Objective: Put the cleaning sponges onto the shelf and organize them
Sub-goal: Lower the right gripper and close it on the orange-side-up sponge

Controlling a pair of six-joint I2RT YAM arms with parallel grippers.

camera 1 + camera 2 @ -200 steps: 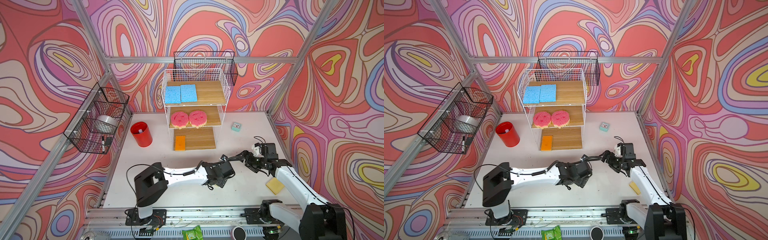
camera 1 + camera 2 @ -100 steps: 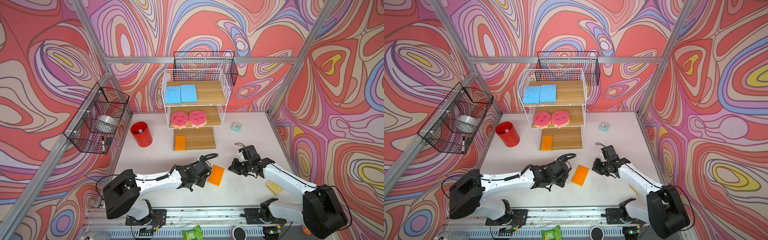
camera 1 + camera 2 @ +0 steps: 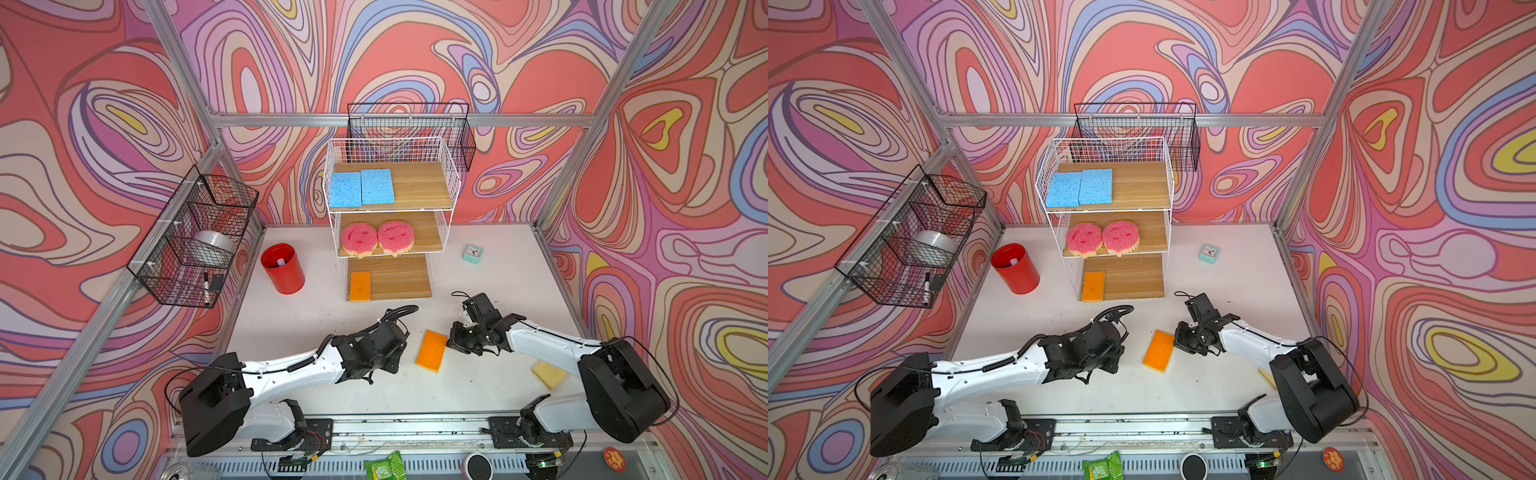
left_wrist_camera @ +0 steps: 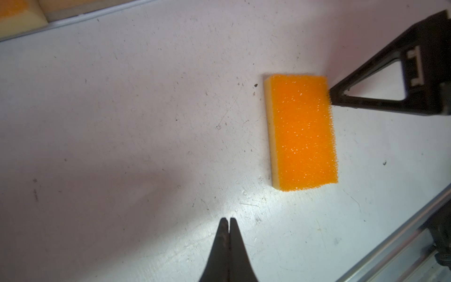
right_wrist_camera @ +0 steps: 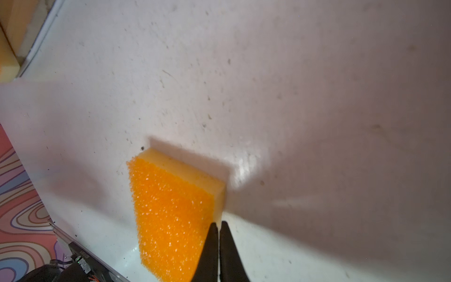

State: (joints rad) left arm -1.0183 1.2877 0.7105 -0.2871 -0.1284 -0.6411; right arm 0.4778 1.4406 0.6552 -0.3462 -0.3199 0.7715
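The shelf (image 3: 419, 185) carries two blue cleaning sponges (image 3: 361, 188) on top. Two pink smiley ones (image 3: 377, 238) lie on the middle board and an orange one (image 3: 360, 285) on the bottom board. Another orange sponge (image 3: 432, 351) lies flat on the table between the arms. A pale yellow sponge (image 3: 549, 374) lies beside the right arm. My left gripper (image 4: 225, 220) is shut and empty, a little short of the table sponge (image 4: 302, 131). My right gripper (image 5: 219, 223) is shut, holds nothing, and its tips touch a corner of that sponge (image 5: 170, 207).
A red cup (image 3: 283, 269) stands left of the shelf and a mint clock (image 3: 472, 253) to its right. Black wire baskets hang on the left wall (image 3: 195, 241) and behind the shelf (image 3: 411, 124). A metal rail (image 3: 395, 428) runs along the table's front.
A second ago both grippers met mid-table and no orange sponge showed there. That sponge now lies between them, and the arms have drawn apart.
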